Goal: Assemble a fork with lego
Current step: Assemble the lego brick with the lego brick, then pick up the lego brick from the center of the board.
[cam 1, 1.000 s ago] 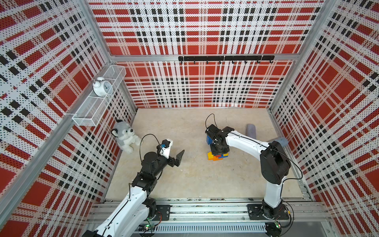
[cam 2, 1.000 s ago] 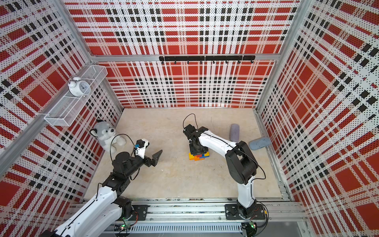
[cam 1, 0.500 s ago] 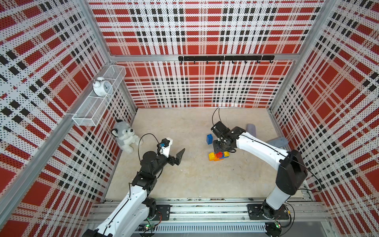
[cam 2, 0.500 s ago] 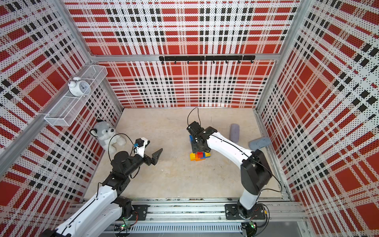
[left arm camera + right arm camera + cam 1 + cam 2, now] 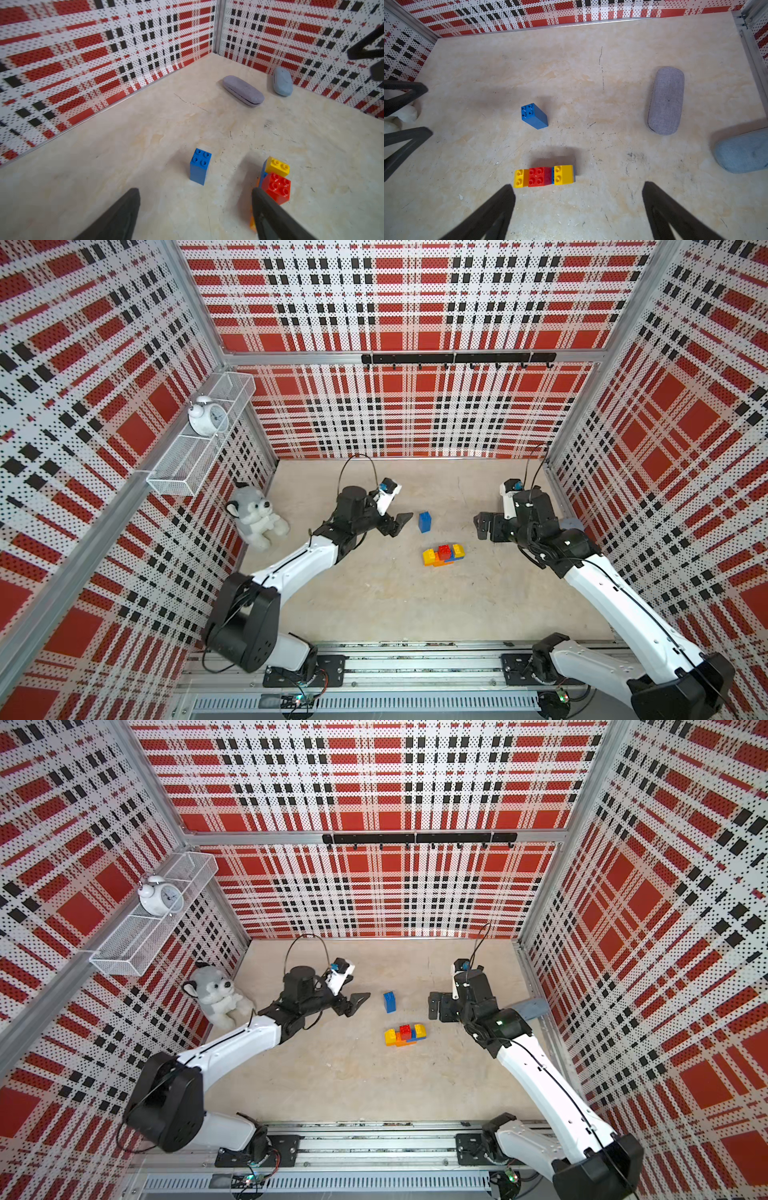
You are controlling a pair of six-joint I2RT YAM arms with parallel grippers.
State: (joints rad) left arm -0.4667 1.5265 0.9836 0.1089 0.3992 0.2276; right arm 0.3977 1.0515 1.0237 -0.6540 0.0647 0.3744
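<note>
Lego [image 5: 444, 552], husky plush [image 5: 257, 517], grey case [image 5: 666, 100], blue case [image 5: 741, 153]

Tabletop [image 5: 374, 605]: lego [image 5: 424, 522], partial fork [image 5: 443, 554], plush [image 5: 257, 518], probable eyeglass cases [image 5: 666, 100].

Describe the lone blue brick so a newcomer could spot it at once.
Start at the beige marbled tabletop, near its middle. Beyond the yellow-red-yellow brick cluster, toward the back wall, stands a tall blue plastic brick with four studs on top. It alone is one colour, upright and standing apart.

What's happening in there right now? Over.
Left gripper open, right gripper open, both empty. Blue brick stands apart from fork head. Nothing between them.
</note>
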